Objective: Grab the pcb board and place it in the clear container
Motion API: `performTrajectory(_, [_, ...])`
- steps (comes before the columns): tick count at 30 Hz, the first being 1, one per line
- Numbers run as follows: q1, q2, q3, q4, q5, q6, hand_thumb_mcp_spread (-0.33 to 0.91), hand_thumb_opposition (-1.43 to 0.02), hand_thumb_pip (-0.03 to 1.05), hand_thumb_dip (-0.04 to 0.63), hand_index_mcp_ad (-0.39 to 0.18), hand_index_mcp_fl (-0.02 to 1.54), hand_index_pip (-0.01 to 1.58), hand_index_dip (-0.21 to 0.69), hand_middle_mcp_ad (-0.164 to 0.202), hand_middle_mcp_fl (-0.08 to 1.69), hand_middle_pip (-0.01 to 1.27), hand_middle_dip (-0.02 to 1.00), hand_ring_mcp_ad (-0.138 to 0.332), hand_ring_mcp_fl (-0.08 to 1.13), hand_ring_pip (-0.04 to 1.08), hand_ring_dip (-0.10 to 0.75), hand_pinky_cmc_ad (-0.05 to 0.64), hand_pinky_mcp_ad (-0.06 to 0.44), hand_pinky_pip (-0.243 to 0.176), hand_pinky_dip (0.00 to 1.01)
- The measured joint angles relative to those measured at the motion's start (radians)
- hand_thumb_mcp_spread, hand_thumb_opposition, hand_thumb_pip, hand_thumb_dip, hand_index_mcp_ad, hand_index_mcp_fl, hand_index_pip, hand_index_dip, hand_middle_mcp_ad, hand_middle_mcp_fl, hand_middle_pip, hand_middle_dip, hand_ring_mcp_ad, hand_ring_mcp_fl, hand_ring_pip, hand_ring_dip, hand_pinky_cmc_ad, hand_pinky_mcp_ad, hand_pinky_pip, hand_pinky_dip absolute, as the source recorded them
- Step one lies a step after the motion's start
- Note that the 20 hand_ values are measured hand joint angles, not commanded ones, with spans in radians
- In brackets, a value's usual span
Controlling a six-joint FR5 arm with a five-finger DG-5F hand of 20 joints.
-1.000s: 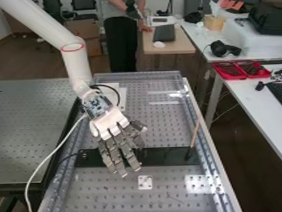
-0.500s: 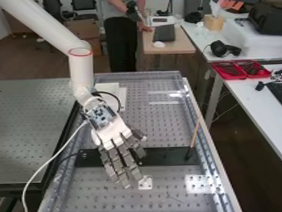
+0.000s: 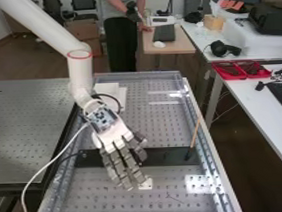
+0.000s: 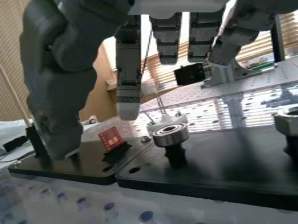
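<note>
Well, the flat red board [image 4: 111, 138] tilts above a black plate [image 4: 92, 167].

From where I stand, the arm [image 3: 42, 25] at the upper left of the frame looks smooth and softly glossy, the hand [image 3: 122, 162] near the centre dull metallic, the table [image 3: 177, 47] up top smooth wood, the ring [image 4: 171, 134] polished metal and its plate [image 4: 223, 162] matt.
</note>
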Motion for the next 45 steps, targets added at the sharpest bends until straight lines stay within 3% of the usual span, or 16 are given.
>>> performTrajectory(13, [-0.013, 0.000, -0.002, 0.009, -0.028, -0.005, 0.54, -0.77, 0.30, 0.190, -0.063, 0.19, 1.24, 0.258, 0.138, -0.01, 0.13, 0.14, 0.175, 0.02, 0.08, 0.009, 0.265, 0.138, -0.122, 0.30])
performTrajectory(24, [-0.018, -0.004, -0.005, 0.032, -0.034, -0.016, 0.54, -0.77, 0.30, 0.188, -0.073, 0.35, 1.17, 0.253, 0.126, -0.01, 0.14, 0.14, 0.176, 0.02, 0.08, 0.012, 0.265, 0.140, -0.122, 0.28])
performTrajectory(45, [-0.022, -0.008, 0.003, 0.039, -0.046, -0.024, 0.56, -0.79, 0.30, 0.204, -0.087, 0.42, 1.14, 0.251, 0.124, -0.01, 0.14, 0.15, 0.176, 0.02, 0.08, 0.017, 0.264, 0.138, -0.106, 0.22])
